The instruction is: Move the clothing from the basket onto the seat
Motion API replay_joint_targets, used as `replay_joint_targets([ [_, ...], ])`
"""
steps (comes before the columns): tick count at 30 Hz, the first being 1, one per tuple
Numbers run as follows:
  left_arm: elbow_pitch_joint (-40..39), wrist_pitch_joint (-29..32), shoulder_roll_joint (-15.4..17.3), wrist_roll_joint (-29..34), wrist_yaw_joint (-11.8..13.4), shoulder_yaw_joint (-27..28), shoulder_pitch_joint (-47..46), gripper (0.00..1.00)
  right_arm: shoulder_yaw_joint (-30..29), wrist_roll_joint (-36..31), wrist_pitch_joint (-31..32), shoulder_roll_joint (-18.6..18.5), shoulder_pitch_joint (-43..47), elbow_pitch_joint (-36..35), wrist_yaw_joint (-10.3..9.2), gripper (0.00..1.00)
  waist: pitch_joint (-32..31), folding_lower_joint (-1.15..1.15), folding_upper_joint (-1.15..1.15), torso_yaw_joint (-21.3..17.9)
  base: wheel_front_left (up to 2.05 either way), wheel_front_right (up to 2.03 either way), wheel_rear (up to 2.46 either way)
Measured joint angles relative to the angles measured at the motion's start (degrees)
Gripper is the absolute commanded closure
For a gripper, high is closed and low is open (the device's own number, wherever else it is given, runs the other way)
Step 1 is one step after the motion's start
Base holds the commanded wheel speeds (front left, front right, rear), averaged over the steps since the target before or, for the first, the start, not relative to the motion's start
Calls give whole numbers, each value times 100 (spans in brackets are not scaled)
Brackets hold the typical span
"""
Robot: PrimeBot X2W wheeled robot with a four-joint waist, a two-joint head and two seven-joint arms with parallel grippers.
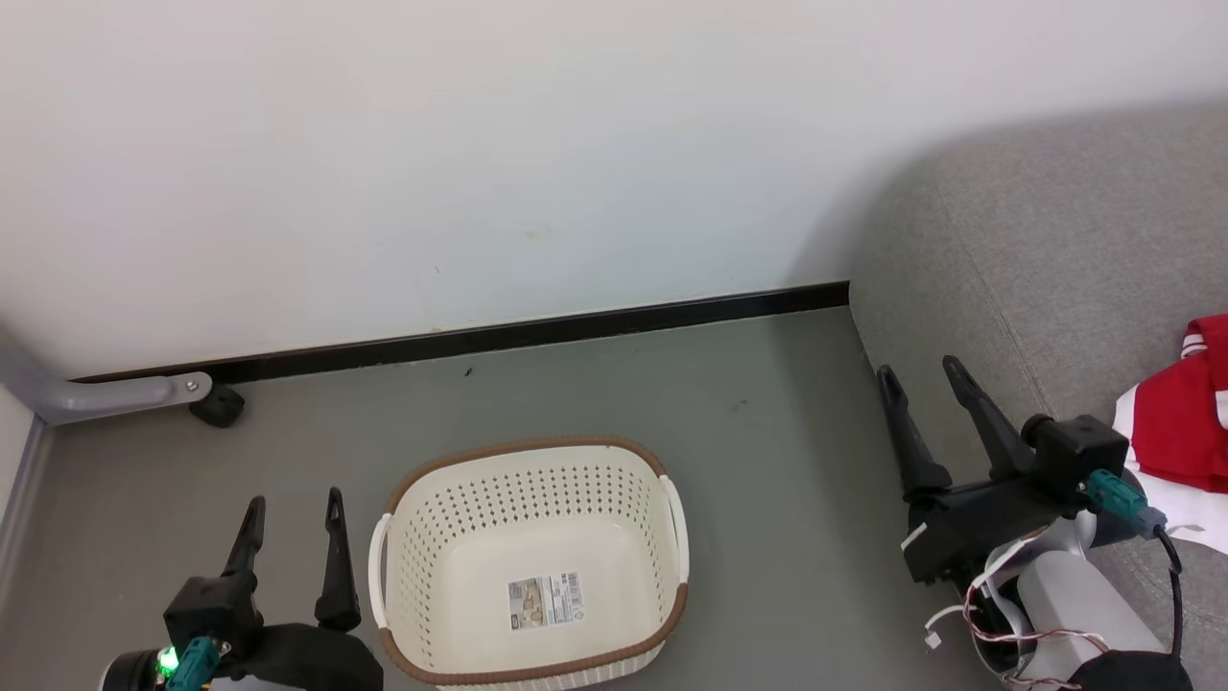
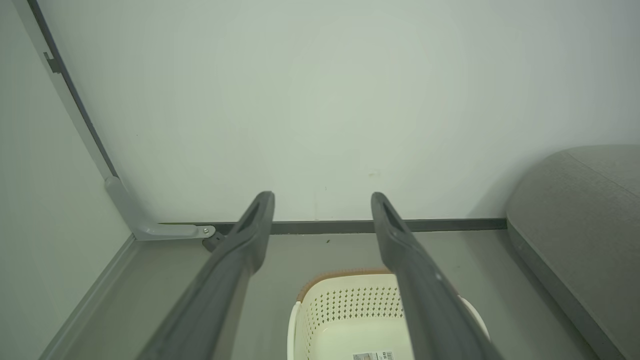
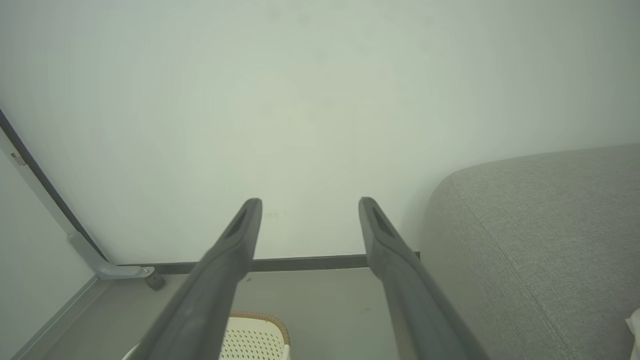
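Black right claw, teal plug, pale forearm, red-white wires.

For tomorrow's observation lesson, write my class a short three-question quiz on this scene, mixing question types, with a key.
1. True or false: the basket holds red clothing.
2. Where does the clothing lie? A on the floor; B on the seat; C in the basket.
3. Fill in: the left pincer and the right pincer are both ____ and grip nothing.
Key: 1 false; 2 B; 3 open.
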Motion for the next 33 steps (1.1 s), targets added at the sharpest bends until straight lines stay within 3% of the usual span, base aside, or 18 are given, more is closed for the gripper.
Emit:
replay_joint_targets([
  [12, -285, -19, -92, -11, 94, 294, 748, 0, 286, -305, 0, 12, 655, -586, -9, 0, -166, 0, 0, 74, 0, 0, 0],
  [22, -472, -45, -166, 7, 101, 430, 929, 0, 304, -678, 0, -54, 972, -759, -394, 0, -148, 0, 0, 66, 0, 0, 0],
  [33, -549, -47, -343, 63, 127, 606, 1077, 0, 196, -700, 0, -66, 1188, -834, -665, 0, -201, 0, 1, 41, 0, 0, 0],
])
